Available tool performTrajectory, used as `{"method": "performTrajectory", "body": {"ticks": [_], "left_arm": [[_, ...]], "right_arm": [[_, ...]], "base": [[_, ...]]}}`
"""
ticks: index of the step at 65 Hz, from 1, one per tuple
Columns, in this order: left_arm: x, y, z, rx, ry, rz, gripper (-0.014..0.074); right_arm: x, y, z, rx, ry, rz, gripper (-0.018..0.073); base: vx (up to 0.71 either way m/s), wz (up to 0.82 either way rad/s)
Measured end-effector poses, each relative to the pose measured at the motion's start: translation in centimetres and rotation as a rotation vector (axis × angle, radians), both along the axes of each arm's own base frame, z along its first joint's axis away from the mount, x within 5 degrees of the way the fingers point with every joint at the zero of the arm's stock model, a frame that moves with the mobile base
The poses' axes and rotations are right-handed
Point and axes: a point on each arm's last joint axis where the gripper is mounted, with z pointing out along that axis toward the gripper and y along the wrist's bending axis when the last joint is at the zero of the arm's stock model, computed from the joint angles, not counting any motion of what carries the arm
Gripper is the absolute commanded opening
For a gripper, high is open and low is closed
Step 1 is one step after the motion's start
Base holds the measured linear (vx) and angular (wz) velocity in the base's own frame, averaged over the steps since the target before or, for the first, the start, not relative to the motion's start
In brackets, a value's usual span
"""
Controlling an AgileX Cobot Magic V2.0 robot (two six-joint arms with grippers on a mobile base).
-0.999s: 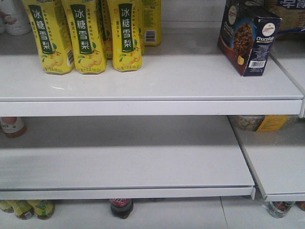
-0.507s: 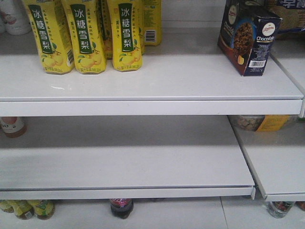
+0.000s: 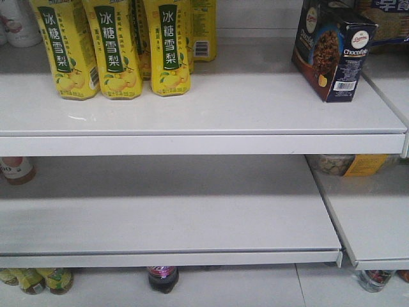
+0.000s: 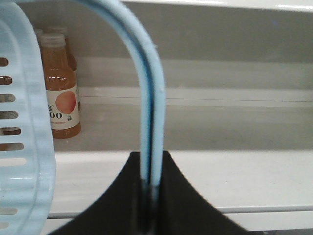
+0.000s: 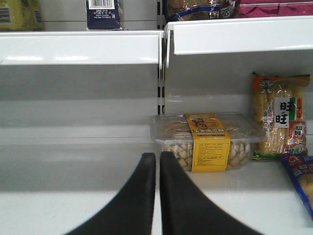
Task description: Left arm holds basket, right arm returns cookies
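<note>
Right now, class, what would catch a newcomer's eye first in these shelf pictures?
The yellow pear-drink bottles crowd the top shelf's left, and the dark blue cookies stand alone at its right end. In the left wrist view, the left gripper pinches the pale blue basket handle.

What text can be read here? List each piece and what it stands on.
"冰糖雪梨": the yellow drink cartons.
"Chocofello", blurred: the cookies box.
"旺旺": the rice cracker bag.
"00": the orange bottle, partly hidden.
The orange label on the clear biscuit pack: too small to read.
</note>
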Motion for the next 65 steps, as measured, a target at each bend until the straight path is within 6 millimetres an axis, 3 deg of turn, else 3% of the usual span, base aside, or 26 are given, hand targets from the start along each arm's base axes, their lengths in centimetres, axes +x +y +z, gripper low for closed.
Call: {"method": "performTrajectory", "body": {"ticks": [65], "left_arm": [[0.00, 0.00, 0.00, 0.000, 0.000, 0.000, -0.0003]], "right_arm": [[0.00, 0.00, -0.02, -0.002, 0.002, 0.000, -0.0011]], "base": [[0.00, 0.00]]}}
